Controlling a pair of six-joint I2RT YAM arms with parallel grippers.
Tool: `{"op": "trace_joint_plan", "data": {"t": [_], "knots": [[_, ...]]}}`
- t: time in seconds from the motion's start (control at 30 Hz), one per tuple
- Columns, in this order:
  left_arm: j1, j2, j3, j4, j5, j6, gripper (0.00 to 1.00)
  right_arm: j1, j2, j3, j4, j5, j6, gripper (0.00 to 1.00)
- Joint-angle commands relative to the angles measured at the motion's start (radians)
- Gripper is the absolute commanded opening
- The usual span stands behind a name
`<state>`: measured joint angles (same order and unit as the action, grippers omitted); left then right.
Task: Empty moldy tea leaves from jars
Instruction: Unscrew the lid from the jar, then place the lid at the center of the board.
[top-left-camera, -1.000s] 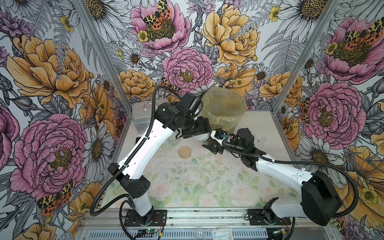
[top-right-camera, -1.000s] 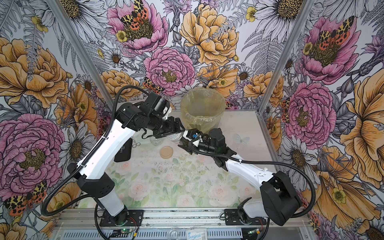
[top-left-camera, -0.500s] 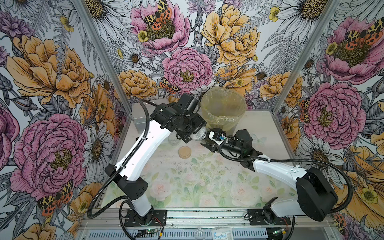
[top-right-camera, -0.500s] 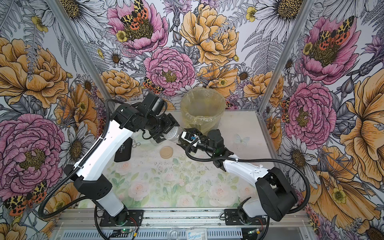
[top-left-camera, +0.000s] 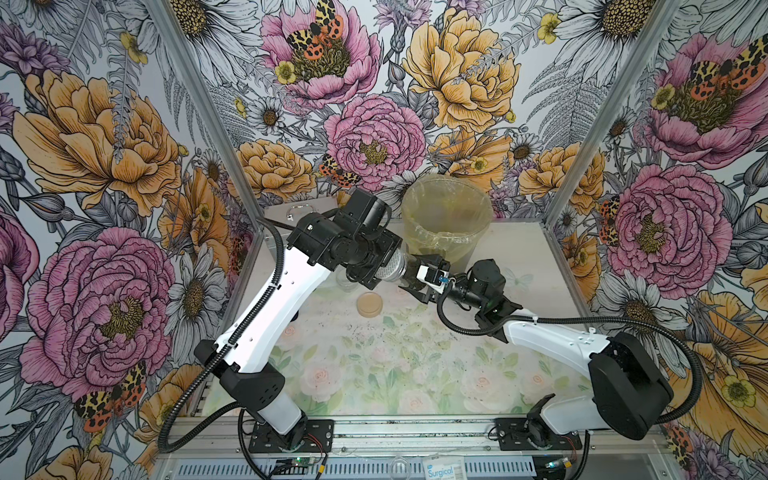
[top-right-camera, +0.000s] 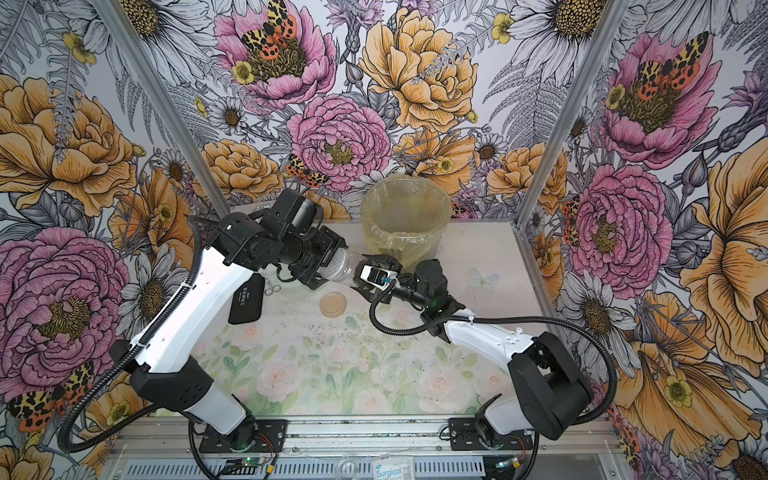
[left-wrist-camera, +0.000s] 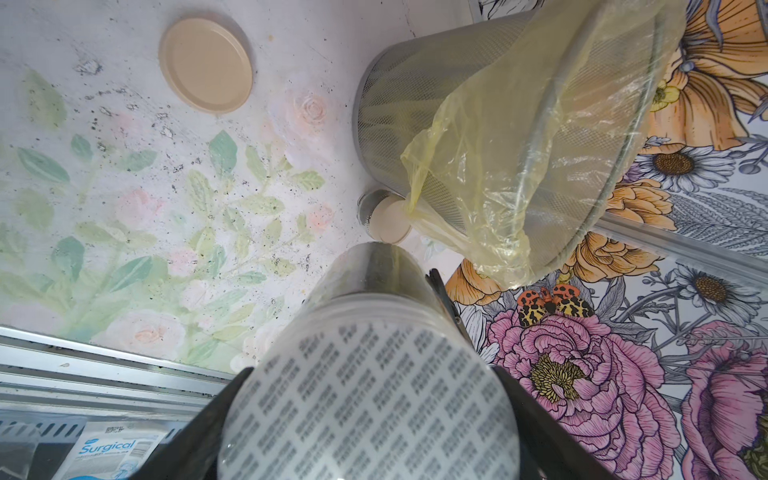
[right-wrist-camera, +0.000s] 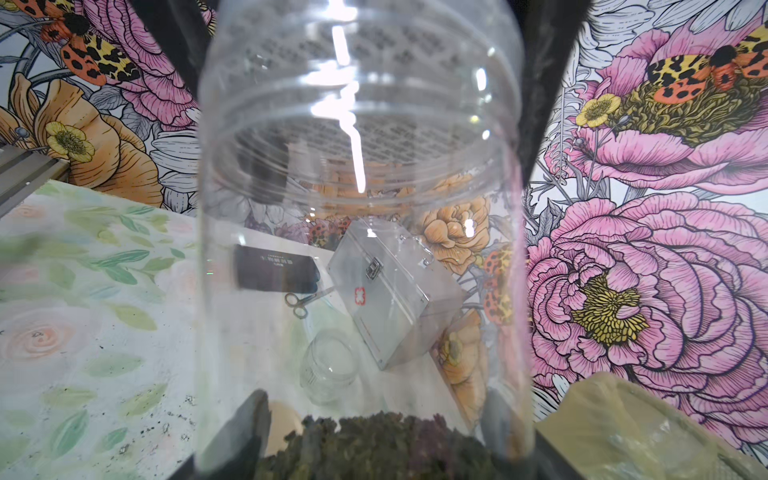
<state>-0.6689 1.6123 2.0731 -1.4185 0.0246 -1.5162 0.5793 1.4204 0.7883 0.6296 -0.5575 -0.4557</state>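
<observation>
The jar (top-left-camera: 394, 269) in work was held on its side in the air above the far half of the counter (top-left-camera: 395, 365). It was just in front of the bin (top-left-camera: 457, 245), which stood at the far edge near its middle. The left claw (top-right-camera: 327, 266) pinched the end carrying the patterned silver-white lid (left-wrist-camera: 365, 399), with one finger against each side. The right claw (top-left-camera: 411, 273) was closed on the opposite, base end. The tea leaves (right-wrist-camera: 374, 444) lay as a dark mass inside at the base end, next to the right claw. The rest of the jar was clear.

A loose tan lid (top-left-camera: 369, 303) lay flat on the counter, near the jar on its front-edge side. An open empty jar (right-wrist-camera: 328, 365) stood toward the far left corner. A capped jar (left-wrist-camera: 384, 220) stood just beside the base of the bin.

Step in hand, as judged: opening this jar, with one claw set on each end. The patterned lid was not yet off.

The next move called for a firm hold at the base while the lid end was freed. The open mouth should then be tipped over the bin rim. Dark specks (top-left-camera: 357, 332) dotted the counter, so the mouth should be past the rim before tilting.
</observation>
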Motion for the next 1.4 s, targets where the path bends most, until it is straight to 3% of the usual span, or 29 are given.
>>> {"op": "trace_joint_plan", "data": {"t": [0.0,0.17,0.37,0.67,0.83,1.03,1.13,1.37], "knots": [[0.046,-0.029,0.090,0.021,-0.140,-0.026,0.57,-0.029,0.017,-0.027,-0.040,0.018,0.017,0.39],[0.040,-0.002,0.137,0.021,-0.145,0.015,0.50,-0.030,0.012,-0.021,-0.027,0.013,0.039,0.38],[0.058,-0.053,0.106,0.019,-0.210,0.073,0.50,-0.041,-0.013,-0.030,-0.019,0.014,0.073,0.38],[0.059,-0.066,0.034,0.019,-0.301,0.438,0.54,-0.094,-0.133,-0.042,0.050,-0.003,0.261,0.38],[0.011,-0.054,-0.074,0.020,-0.345,0.601,0.55,-0.108,-0.191,-0.025,0.020,0.013,0.306,0.37],[-0.037,-0.040,-0.246,0.075,-0.380,0.714,0.52,-0.118,-0.278,-0.011,-0.039,0.032,0.341,0.36],[-0.100,-0.016,-0.350,0.161,-0.392,0.790,0.50,-0.121,-0.326,-0.006,-0.071,0.043,0.363,0.36],[-0.188,0.072,-0.558,0.393,-0.302,0.889,0.49,-0.136,-0.439,-0.006,-0.148,0.094,0.410,0.36]]}}
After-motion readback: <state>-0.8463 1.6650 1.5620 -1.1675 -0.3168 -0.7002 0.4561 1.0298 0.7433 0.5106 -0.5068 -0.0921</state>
